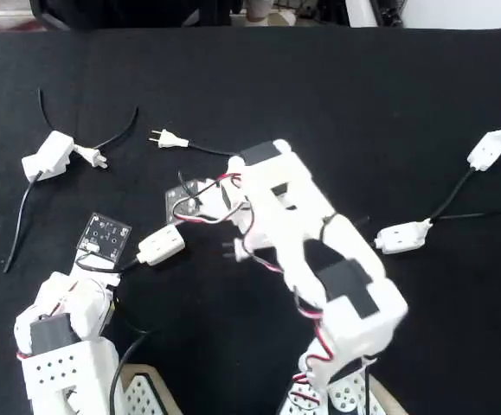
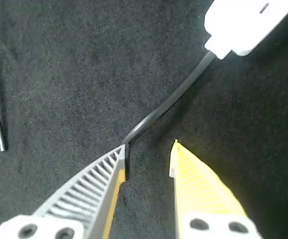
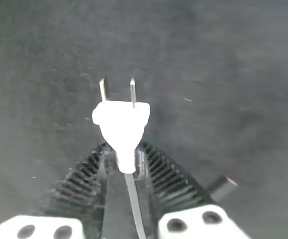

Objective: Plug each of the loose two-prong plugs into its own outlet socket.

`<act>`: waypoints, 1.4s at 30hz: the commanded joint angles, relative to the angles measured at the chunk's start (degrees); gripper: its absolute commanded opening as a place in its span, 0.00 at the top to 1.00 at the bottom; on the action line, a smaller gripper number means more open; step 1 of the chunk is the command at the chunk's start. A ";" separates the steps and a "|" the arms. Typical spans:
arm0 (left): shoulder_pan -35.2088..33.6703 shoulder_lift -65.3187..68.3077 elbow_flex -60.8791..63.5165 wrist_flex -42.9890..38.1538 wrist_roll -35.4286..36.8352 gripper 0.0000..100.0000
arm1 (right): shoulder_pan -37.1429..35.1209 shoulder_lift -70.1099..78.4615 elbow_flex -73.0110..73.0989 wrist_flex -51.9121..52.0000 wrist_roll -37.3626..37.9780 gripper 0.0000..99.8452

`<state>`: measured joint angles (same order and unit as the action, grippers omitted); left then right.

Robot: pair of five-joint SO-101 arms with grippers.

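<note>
Closest up, the right gripper (image 3: pixel 124 151) is clamped narrow on the neck of a white plug (image 3: pixel 121 119). The plug's 2 prongs (image 3: pixel 133 92) point away from the fingers over the black tabletop (image 3: pixel 223 59), and its cable (image 3: pixel 134 209) runs back between them. Seen from the high view, this arm reaches from the near edge to the middle of the tabletop, and the held plug's prongs face a white socket (image 1: pixel 161 246) that lies near them but apart, not touching. The left gripper (image 2: pixel 149 146) stands open at a middling width, 1 grey finger (image 2: pixel 96 189) and 1 yellow finger (image 2: pixel 196 189) spread over bare tabletop. That socket's black cord (image 2: pixel 168 99) runs down to the grey fingertip and seems to touch it, while the socket body lies beyond both fingers, apart from them. Farther back on the left lies a 2nd socket (image 1: pixel 49 156) with a 2nd plug (image 1: pixel 88 155) right against it, prongs showing, not inserted. A 3rd plug (image 1: pixel 170 138) lies loose near the middle back, prongs pointing left, well apart from any socket. On the right side lie a 3rd socket (image 1: pixel 403 235), nearer, and a 4th socket (image 1: pixel 488 149), farther back, each on a black lead and well apart from both grippers.
</note>
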<state>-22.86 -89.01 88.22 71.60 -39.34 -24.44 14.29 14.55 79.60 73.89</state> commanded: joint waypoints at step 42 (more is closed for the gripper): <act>0.66 -0.35 0.13 0.62 -2.02 0.84 | 10.55 -57.71 36.09 -5.27 -66.73 0.91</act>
<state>-22.86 -89.19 88.66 71.60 -40.92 -15.65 -40.92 50.51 77.49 20.44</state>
